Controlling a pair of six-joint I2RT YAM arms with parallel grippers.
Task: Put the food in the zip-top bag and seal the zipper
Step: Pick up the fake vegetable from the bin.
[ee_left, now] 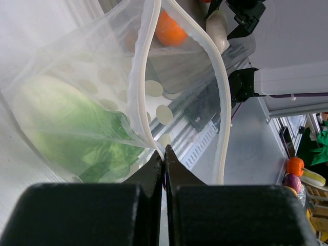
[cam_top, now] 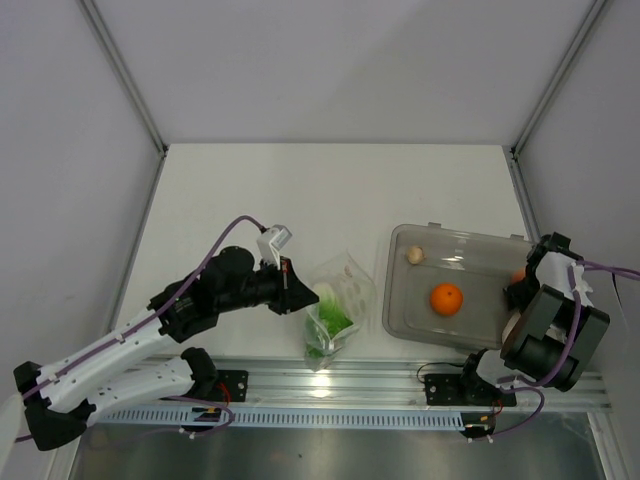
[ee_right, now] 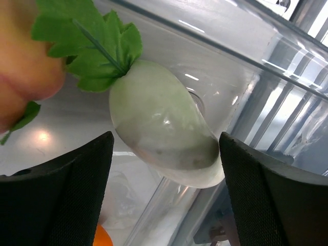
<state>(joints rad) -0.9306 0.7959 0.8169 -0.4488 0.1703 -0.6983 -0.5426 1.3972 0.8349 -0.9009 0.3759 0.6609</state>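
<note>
The zip-top bag [cam_top: 340,300] lies crinkled near the table's front edge, with the green lettuce [cam_top: 330,322] inside it. My left gripper [cam_top: 300,295] is shut on the bag's mouth edge, and the white zipper [ee_left: 141,77] loops away from its tips [ee_left: 164,154]. The lettuce [ee_left: 77,128] shows through the plastic. In the tray lie an orange [cam_top: 447,298] and a small beige piece [cam_top: 415,255]. My right gripper [ee_right: 165,139] is open inside the tray's right end, straddling a pale leaf-topped piece [ee_right: 159,123]. A reddish-orange fruit [ee_right: 25,56] sits beside it.
The rigid clear tray [cam_top: 460,240] stands right of the bag. An aluminium rail [cam_top: 380,380] runs along the near edge. Grey enclosure walls close in the table on three sides. Spare toy foods [ee_left: 294,169] lie off the table.
</note>
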